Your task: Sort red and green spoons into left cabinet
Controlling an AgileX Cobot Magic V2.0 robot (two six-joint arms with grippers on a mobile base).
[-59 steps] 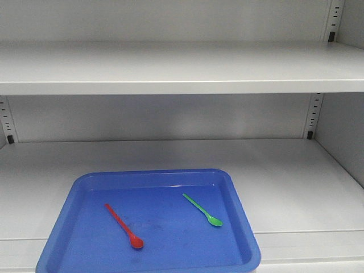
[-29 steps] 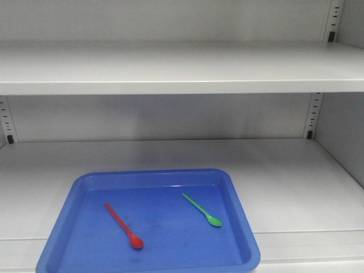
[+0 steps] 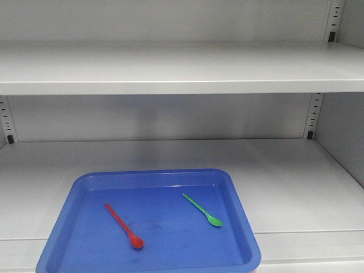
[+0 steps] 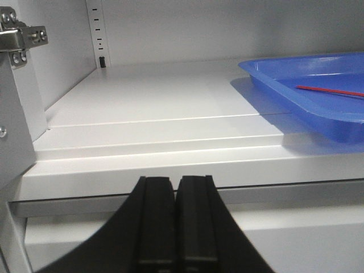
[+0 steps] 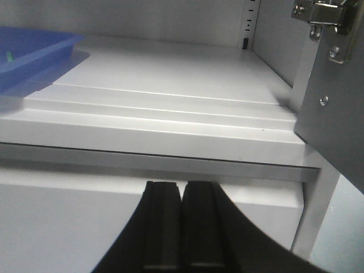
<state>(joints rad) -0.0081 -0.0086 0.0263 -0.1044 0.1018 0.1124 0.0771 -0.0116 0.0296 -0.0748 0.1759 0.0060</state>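
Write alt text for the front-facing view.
A blue tray sits on the lower grey shelf holding a red spoon at left and a green spoon at right, apart from each other. The upper shelf is bare; no grippers show.

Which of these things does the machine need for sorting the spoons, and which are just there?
For the job:
- red spoon, lying in the tray
- green spoon, also in the tray
- cabinet, its shelves
- left end effector and right end effector, both shut, in front of the shelf edge

Just there:
- blue tray holding the spoons
- door hinges at the sides
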